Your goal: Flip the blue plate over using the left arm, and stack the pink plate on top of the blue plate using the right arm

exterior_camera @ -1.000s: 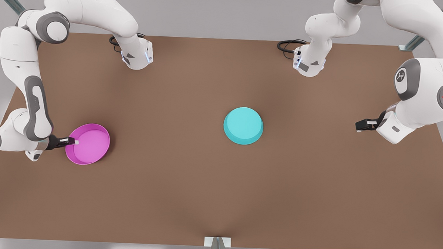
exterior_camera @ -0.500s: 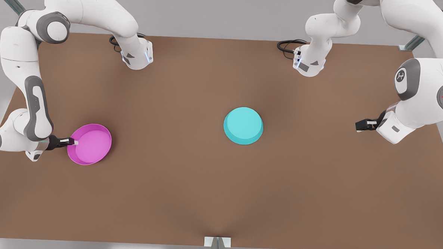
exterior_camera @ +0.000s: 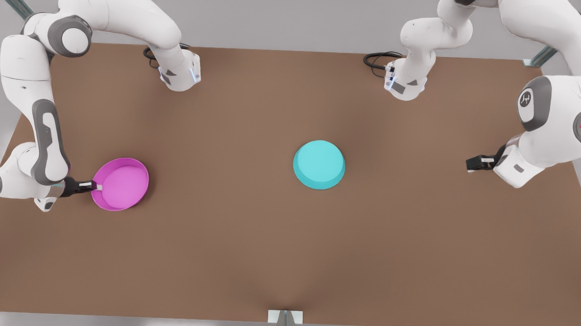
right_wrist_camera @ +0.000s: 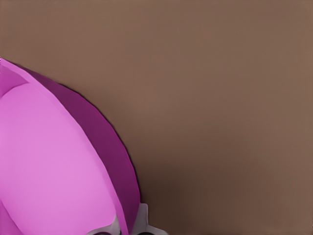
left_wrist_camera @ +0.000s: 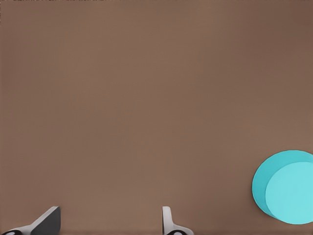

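Pink plate [exterior_camera: 121,184] pinched at its rim by the right pincer [exterior_camera: 95,186], stacking leg under way.
Blue plate [exterior_camera: 319,164] sits base-up mid-desk [exterior_camera: 247,249], well ahead of that pincer; next comes a level carry over it. Left pincer [exterior_camera: 473,163] waits, fingers spread and empty, beyond the blue plate.

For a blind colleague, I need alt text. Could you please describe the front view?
The right tool, at the front view's left, is shut on the rim of the pink plate, which sits tilted with its hollow side up. The blue plate lies base-up near the middle of the brown table. The left tool waits open at the front view's right, holding nothing.
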`<state>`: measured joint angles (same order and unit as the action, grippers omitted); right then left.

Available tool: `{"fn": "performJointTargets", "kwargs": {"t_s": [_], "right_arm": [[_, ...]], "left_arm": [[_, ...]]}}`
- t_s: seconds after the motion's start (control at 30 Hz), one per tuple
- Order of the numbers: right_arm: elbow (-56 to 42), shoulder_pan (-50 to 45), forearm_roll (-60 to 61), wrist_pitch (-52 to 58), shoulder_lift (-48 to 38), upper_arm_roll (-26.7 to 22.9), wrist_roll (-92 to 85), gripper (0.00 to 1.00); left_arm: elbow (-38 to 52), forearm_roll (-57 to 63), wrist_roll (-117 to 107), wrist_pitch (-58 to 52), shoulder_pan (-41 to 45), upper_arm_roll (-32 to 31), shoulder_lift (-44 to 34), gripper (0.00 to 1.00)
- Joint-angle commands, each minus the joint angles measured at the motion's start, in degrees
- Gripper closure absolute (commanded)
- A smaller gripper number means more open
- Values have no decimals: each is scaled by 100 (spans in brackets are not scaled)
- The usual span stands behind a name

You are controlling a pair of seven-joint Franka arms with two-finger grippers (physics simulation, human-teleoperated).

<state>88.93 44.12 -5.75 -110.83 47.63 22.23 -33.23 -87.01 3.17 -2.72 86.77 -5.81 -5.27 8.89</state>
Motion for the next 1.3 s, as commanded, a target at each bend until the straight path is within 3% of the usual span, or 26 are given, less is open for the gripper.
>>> {"fn": "performJointTargets", "kwargs": {"t_s": [0.0,0.67,0.77,0.87,1.07,1.27], "right_arm": [[2,0,-49,-8,0,0,18,79],[-411,-405,477,887,-61,71,361,79],[-429,-431,601,1187,-61,448,773,79],[-411,-791,610,1196,-61,791,1451,79],[-446,-2021,1480,1073,-61,800,2321,79],[-306,-3305,2122,18,-70,1125,3630,79]], "left_arm": [[0,-1,0,-2,1,0,-1,0],[0,8,0,-19,1,0,-1,0],[0,8,0,-19,1,0,-1,0],[0,8,0,-19,1,0,7,0],[0,8,0,-11,1,0,7,0],[0,-1,0,-11,-8,0,7,0]]}}
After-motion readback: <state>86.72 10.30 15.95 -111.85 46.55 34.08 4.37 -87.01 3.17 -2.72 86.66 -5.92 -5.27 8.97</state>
